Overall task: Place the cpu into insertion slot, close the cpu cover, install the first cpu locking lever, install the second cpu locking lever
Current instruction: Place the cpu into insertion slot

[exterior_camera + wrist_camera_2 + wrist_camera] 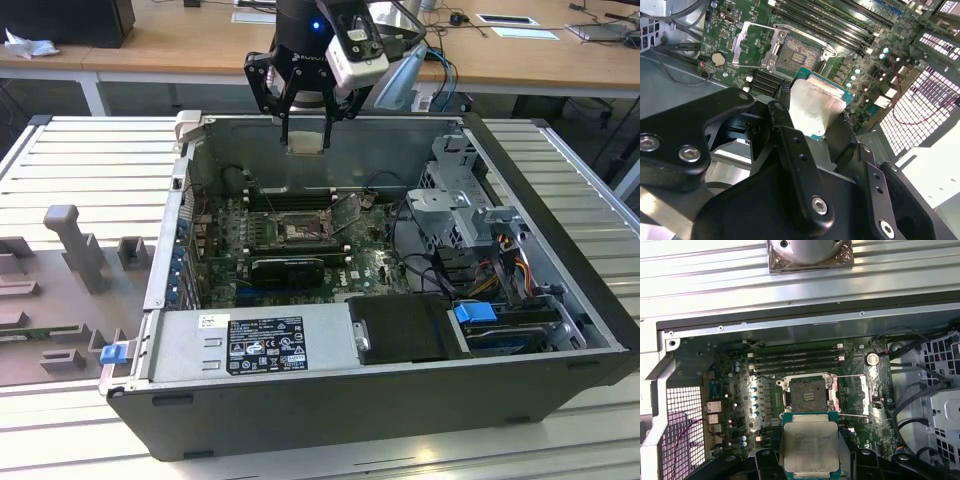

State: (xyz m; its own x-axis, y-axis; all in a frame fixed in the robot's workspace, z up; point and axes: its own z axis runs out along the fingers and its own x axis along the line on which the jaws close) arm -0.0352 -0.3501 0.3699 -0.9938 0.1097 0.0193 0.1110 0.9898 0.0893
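Cream-silver cpu (809,447) clamped in end effector (306,136), above open socket (807,395)

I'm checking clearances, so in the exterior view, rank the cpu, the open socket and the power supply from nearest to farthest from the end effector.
1. The cpu, held in the end effector in front of the case's far wall.
2. The socket, mid-case, below it.
3. The power supply, along the near wall.

Black claw (305,135) with angular linkage fingers (800,165), silver screws (819,204), white camera box (358,50) beside it.
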